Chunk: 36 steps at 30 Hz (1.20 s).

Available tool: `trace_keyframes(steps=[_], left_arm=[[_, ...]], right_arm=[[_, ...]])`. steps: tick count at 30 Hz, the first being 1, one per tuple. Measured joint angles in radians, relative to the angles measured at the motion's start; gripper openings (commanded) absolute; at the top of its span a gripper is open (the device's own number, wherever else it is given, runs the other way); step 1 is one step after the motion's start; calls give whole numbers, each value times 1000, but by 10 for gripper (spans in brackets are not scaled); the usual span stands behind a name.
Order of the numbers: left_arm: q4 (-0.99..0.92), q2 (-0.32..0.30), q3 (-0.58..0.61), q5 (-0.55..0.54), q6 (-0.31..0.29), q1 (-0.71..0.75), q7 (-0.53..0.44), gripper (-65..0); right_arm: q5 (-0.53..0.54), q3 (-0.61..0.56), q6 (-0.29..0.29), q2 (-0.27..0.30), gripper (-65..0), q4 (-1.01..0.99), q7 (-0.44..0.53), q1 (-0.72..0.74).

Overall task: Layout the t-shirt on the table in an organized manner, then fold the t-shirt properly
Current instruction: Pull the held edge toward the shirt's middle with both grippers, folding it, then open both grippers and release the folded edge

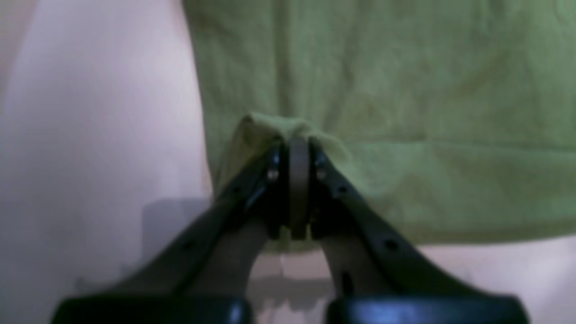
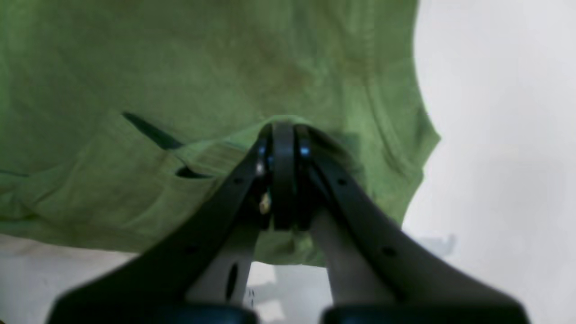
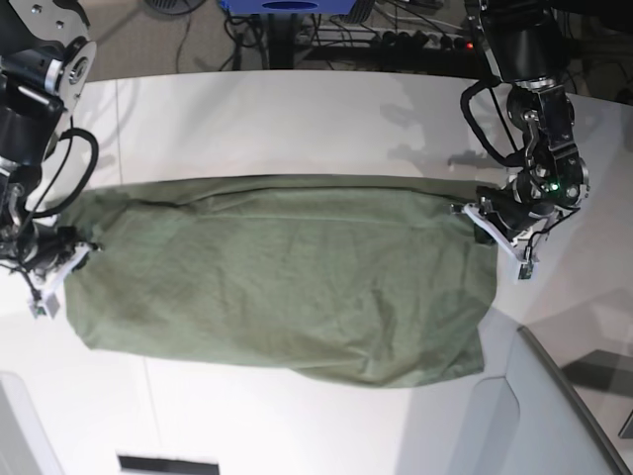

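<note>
Base view: I am seeing the table [image 3: 297, 109] carrying the t-shirt [image 3: 287, 277], which is lying spread wide across its middle. At opposite side edges of the cloth, my left gripper [image 1: 297, 139] and right gripper [image 2: 282, 128] are each pinching a small fold, fingers pressed together on the fabric.

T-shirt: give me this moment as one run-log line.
t-shirt: spread flat on table | left gripper: shut on one side edge | right gripper: shut on opposite edge | fold: not yet started
</note>
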Motion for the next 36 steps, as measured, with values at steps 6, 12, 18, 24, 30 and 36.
trace_keyframes(steps=[6,12,18,24,30,36], left_arm=[[-79,-2,0,2,0,4,-41,-650],[-80,-2,-5,-1,0,-5,-85,-650],[-90,-2,-3,0,0,-25,-82,-650],[-95,-2,-18,-3,0,-34,-79,-449],[-94,-3,-221,-8,0,-89,-90,-197],[51,-4,-360,-11,-3,-1,-89,-161]], right_arm=[[-3,0,0,0,-650,0,32,8],[-3,0,0,0,-650,0,63,8],[-2,0,-28,-1,-572,0,76,8],[-3,6,-117,0,-375,4,132,8],[0,7,-119,2,-374,198,175,-71],[-5,3,-120,-23,-371,318,98,-181]])
